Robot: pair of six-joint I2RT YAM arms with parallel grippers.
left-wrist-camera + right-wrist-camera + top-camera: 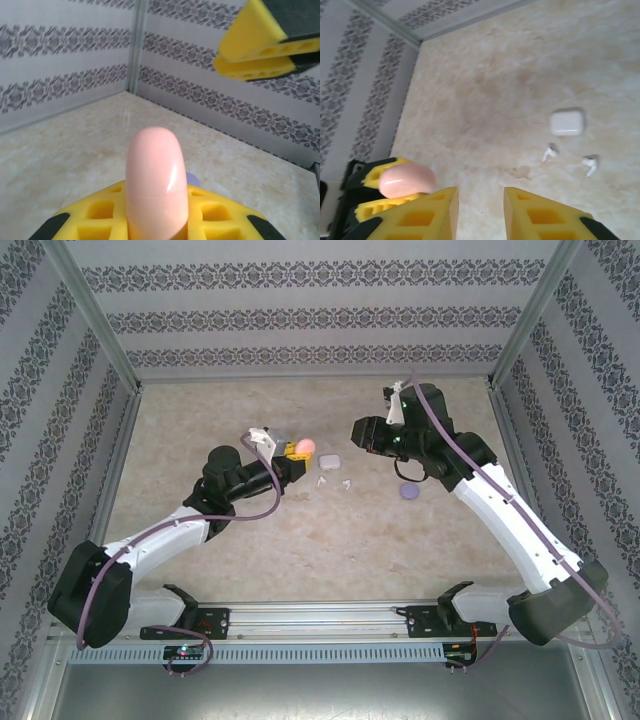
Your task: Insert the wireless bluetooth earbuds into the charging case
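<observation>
Aloft, left gripper [296, 450] clamps pink charging case [155, 180], facing parted right gripper [481, 197]

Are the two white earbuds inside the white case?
No, the white earbuds both lie loose on the table, just beside the white case.

Case A [331, 463] mid-bench [250, 550]. Left earbud [322, 481] and right earbud [346, 483] just before it, apart. Case B [409, 492] to their right. Case C [305, 446] between left fingers [293, 451], left of Case A.
</observation>
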